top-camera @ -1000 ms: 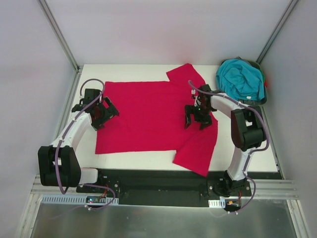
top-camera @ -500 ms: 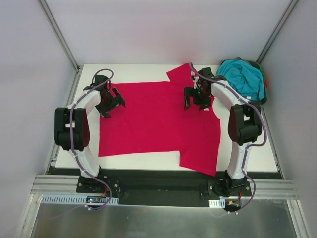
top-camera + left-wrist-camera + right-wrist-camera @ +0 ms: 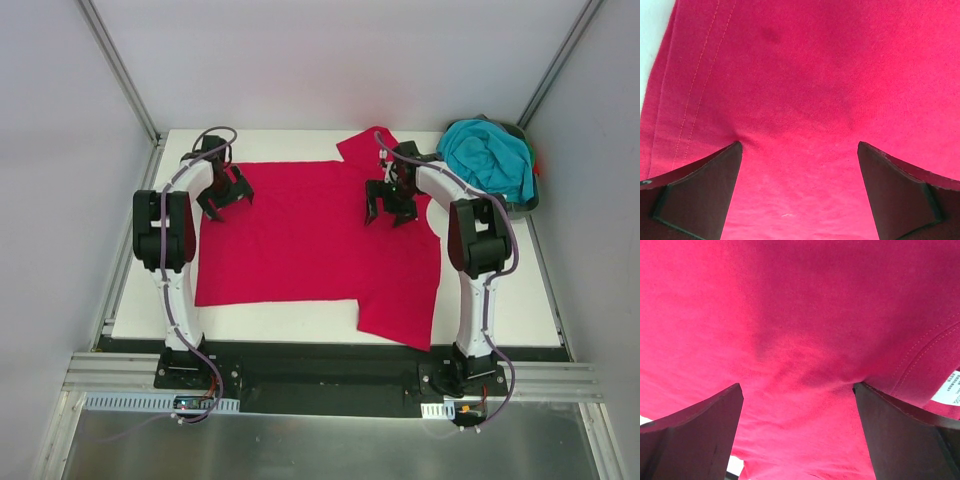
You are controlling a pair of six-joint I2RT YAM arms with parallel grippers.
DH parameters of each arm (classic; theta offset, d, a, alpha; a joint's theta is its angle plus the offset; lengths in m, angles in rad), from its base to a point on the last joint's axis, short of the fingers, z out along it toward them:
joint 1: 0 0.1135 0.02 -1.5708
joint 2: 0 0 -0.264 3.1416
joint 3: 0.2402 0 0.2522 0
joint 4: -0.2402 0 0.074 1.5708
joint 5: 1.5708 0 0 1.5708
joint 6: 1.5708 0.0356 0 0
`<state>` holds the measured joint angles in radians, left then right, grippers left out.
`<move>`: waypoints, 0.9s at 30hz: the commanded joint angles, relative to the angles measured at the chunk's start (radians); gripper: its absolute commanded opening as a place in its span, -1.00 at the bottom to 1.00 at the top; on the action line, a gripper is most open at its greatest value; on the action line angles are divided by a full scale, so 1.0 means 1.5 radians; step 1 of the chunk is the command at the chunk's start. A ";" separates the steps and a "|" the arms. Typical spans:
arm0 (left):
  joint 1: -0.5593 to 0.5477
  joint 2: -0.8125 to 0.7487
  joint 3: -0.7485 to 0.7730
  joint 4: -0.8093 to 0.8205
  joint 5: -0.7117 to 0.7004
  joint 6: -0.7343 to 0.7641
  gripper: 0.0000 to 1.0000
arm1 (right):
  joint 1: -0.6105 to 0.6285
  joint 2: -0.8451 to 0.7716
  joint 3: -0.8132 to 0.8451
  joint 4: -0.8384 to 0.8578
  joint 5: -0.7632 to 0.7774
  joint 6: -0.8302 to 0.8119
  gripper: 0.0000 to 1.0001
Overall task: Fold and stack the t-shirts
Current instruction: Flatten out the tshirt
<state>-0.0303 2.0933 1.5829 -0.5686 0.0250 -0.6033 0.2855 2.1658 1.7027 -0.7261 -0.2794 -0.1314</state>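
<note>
Top external: the red t-shirt (image 3: pixel 310 245) lies spread on the table (image 3: pixel 500 290), with the teal t-shirt (image 3: pixel 487 160) bunched beyond its far-right sleeve. The left gripper (image 3: pixel 228 206) at its far-left corner and the right gripper (image 3: pixel 385 215) near its collar gape wide, holding nothing.

Spread t-shirt (image 3: pixel 300 240) lies on table (image 3: pixel 500 300), bunched t-shirt (image 3: pixel 487 158) in far-right tray (image 3: pixel 527 205).

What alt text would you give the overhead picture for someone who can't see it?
A crimson-red cloth t-shirt lies spread out on a white table, with the robot's left fingers and right fingers open over its far half. A crumpled teal cloth t-shirt sits heaped at the far right corner.
</note>
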 commanded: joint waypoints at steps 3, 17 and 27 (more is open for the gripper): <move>0.015 0.068 0.087 -0.075 -0.036 0.007 0.98 | 0.002 0.038 0.026 0.018 -0.032 0.026 0.92; 0.013 -0.353 -0.057 -0.102 -0.063 -0.028 0.98 | 0.001 -0.424 -0.155 0.030 0.223 0.050 0.92; 0.015 -0.827 -0.552 -0.164 -0.182 -0.189 0.98 | -0.051 -0.814 -0.631 0.130 0.291 0.203 0.92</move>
<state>-0.0177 0.9070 0.9466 -0.6662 -0.1310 -0.7544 0.2253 0.9943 0.9554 -0.5591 0.1734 0.0673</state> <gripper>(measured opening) 0.990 0.958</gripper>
